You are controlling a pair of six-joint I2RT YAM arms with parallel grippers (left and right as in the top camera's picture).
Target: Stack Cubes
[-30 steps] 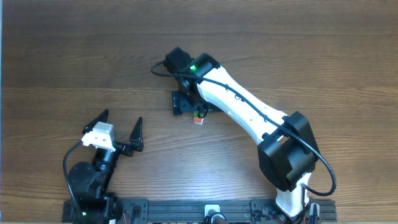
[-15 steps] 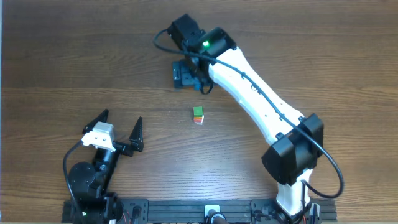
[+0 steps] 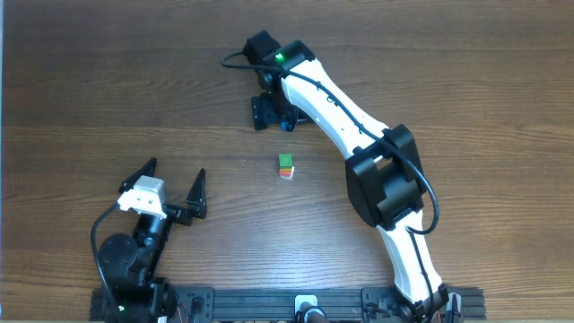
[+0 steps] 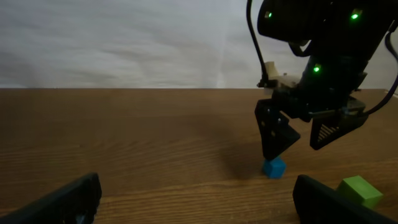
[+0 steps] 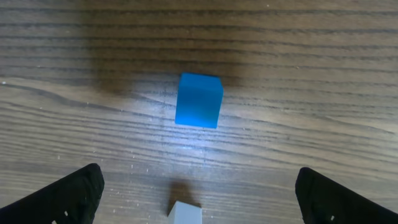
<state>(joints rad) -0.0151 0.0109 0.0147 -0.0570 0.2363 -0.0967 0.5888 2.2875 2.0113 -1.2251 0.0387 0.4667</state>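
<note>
Right hand (image 3: 272, 114) hung with its fingers spread wide directly over the blue cube (image 5: 199, 101), which lay alone on the desk (image 3: 466, 81). Well apart, toward the arm bases, the green cube (image 3: 285, 161) sat atop a red cube (image 3: 286, 174). Left hand (image 3: 172, 182) was spread open, holding nothing.

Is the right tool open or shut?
Open. The right tool is spread wide, and the blue cube lies free on the table beneath it.
</note>
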